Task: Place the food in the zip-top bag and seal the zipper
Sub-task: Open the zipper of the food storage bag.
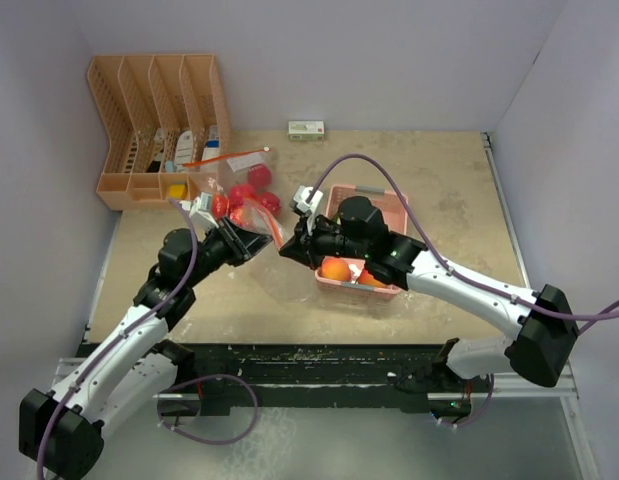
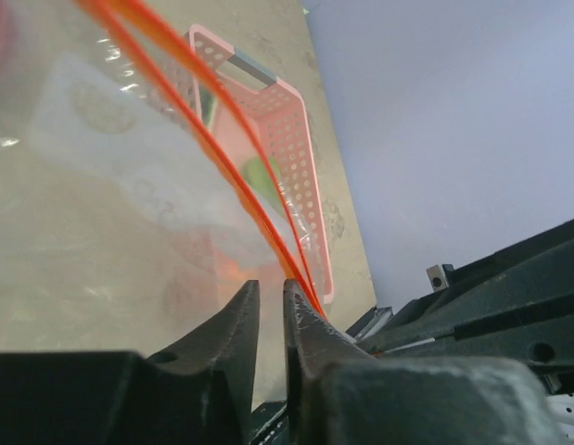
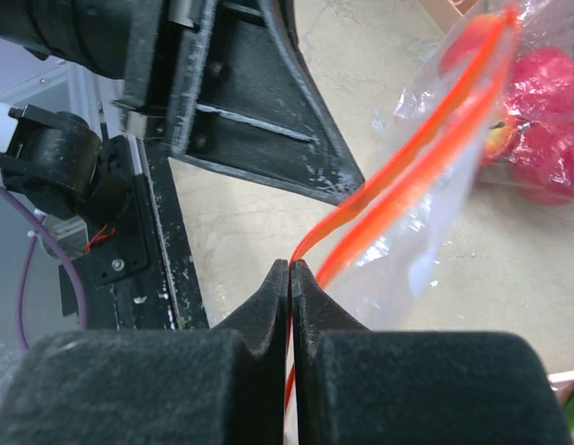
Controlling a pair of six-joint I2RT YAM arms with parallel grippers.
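Food: red glossy toy fruits point(image 1: 245, 194) are seen inside the clear plastic zip-top bag point(image 3: 435, 213), left of centre on the beige table point(image 1: 439, 200). About four are counted; the outlines merge behind the film. Two orange toy peaches point(image 1: 336, 268) are left in the pink perforated plastic basket point(image 1: 374, 192), partly hidden under the right arm. One green piece point(image 2: 259, 176) is glimpsed there through a second, empty bag, its shape unclear.

The second bag's orange zipper strip point(image 3: 398, 185) is stretched between both grippers. The right gripper point(image 3: 291, 269) is closed on the strip's end. The left gripper point(image 2: 271, 295) is narrowed to a thin gap; the strip runs against one finger, but a grip cannot be confirmed.

Beyond, at the back: one tan slotted organizer point(image 1: 139, 100) and one small white box point(image 1: 306, 129), label unreadable.
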